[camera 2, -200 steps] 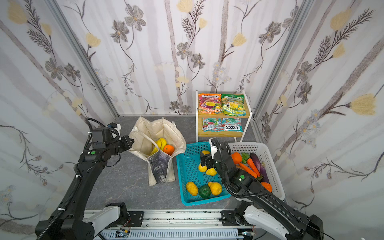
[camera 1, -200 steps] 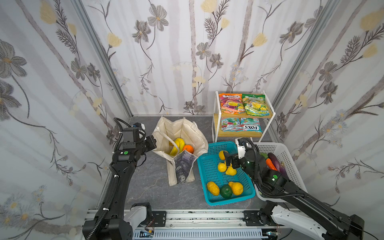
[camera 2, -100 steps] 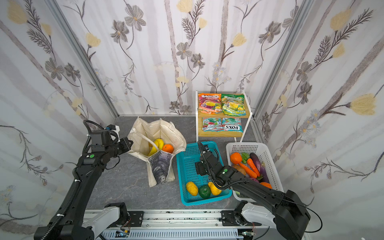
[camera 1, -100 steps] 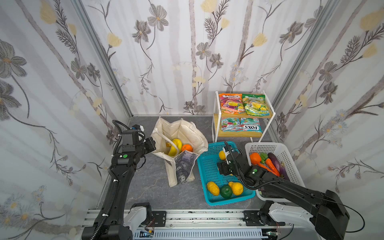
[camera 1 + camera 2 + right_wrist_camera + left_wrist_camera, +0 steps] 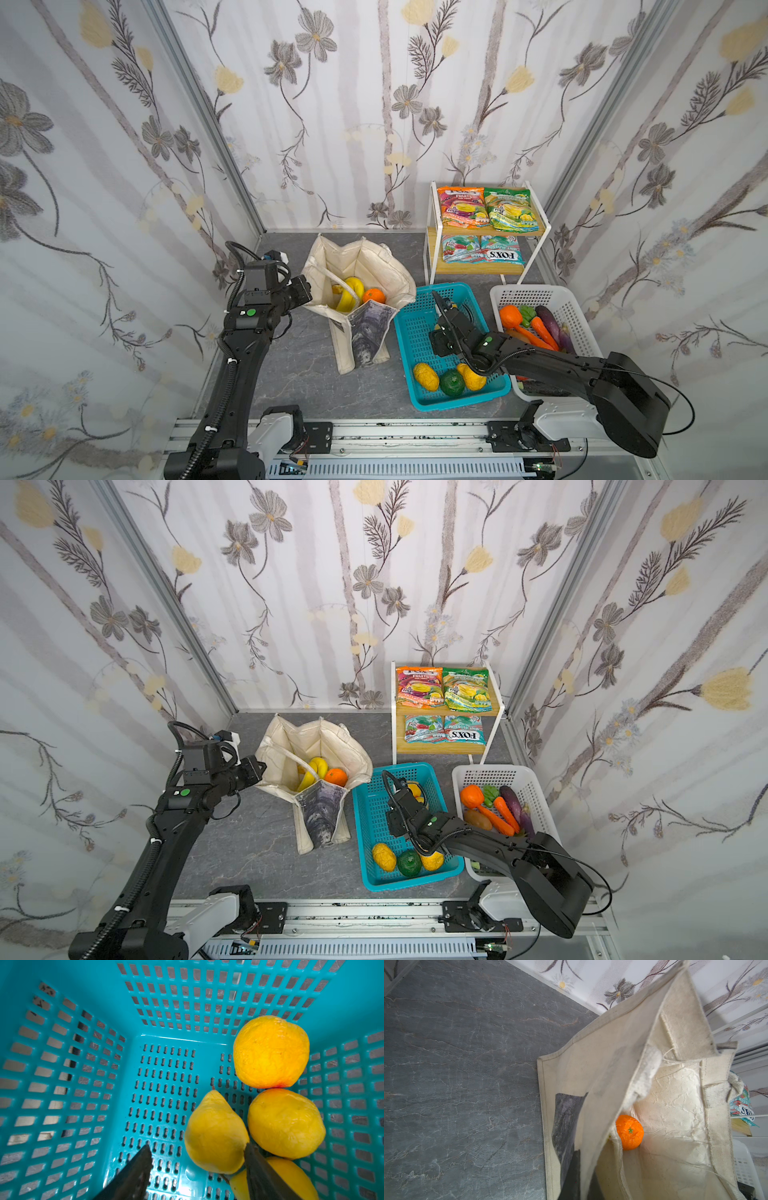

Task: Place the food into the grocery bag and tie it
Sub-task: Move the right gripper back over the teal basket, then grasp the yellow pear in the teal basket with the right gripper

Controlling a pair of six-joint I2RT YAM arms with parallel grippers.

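The cream grocery bag (image 5: 361, 266) stands open at the middle left, with a banana bunch (image 5: 351, 291) and an orange (image 5: 374, 296) inside. My left gripper (image 5: 305, 291) is shut on the bag's left rim. In the left wrist view the cloth (image 5: 602, 1084) runs between its dark fingers (image 5: 571, 1176), and the orange (image 5: 629, 1132) lies beyond. My right gripper (image 5: 442, 305) is low in the far end of the teal basket (image 5: 415, 332). It (image 5: 197, 1147) is open around a yellow pear-shaped fruit (image 5: 216, 1134). One finger (image 5: 259, 1167) touches the fruit; the other stands apart.
More yellow fruits (image 5: 270, 1051) crowd beside the pear. Two yellow fruits and a green one (image 5: 452, 382) lie at the teal basket's near end. A white basket (image 5: 536, 293) of vegetables stands to the right. Behind is a rack (image 5: 536, 232) with snack packets (image 5: 461, 206).
My right gripper has dropped from above the basket's middle down into its far end, and its jaws have narrowed round the pear-shaped fruit. The left gripper has shifted slightly, still holding the rim.
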